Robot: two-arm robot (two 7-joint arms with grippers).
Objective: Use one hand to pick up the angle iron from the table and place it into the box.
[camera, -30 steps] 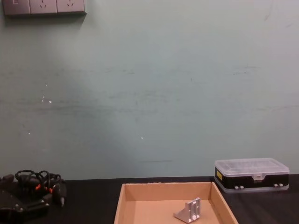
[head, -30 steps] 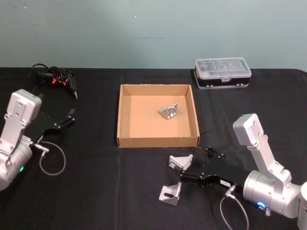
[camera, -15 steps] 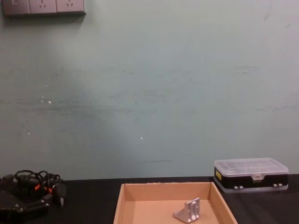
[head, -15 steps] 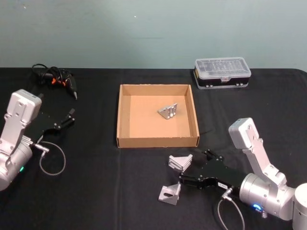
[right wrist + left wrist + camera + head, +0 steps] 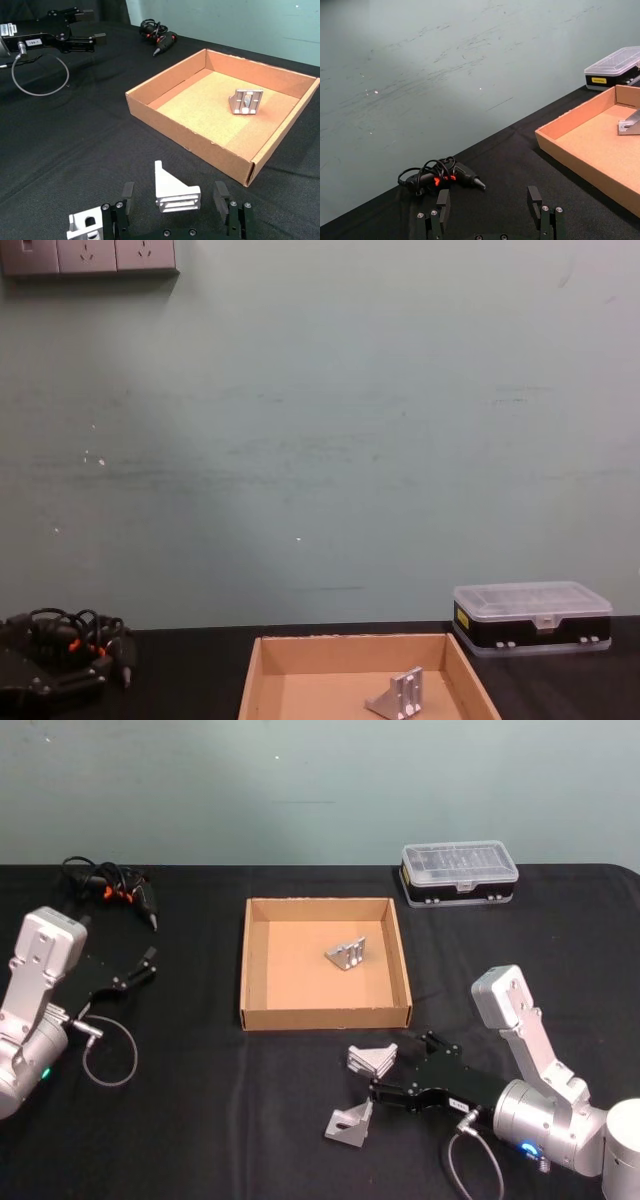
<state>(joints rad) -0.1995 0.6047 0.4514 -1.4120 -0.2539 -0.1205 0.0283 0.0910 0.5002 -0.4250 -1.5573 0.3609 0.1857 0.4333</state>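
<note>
A tan cardboard box stands mid-table with one silver angle iron inside it; both also show in the chest view, box and angle iron. Two more angle irons lie on the black table in front of the box, one nearer the box and one closer to me. My right gripper is low over the table and open. In the right wrist view the right gripper has the nearer-to-box angle iron between its fingertips, untouched. My left gripper rests open at the left.
A black plastic case with a clear lid stands behind the box to the right. A black and orange corded tool lies at the back left. A loop of cable hangs by the left arm.
The right arm has crept a little to the left, closer around the angle iron in front of the box. The left arm has stayed put.
</note>
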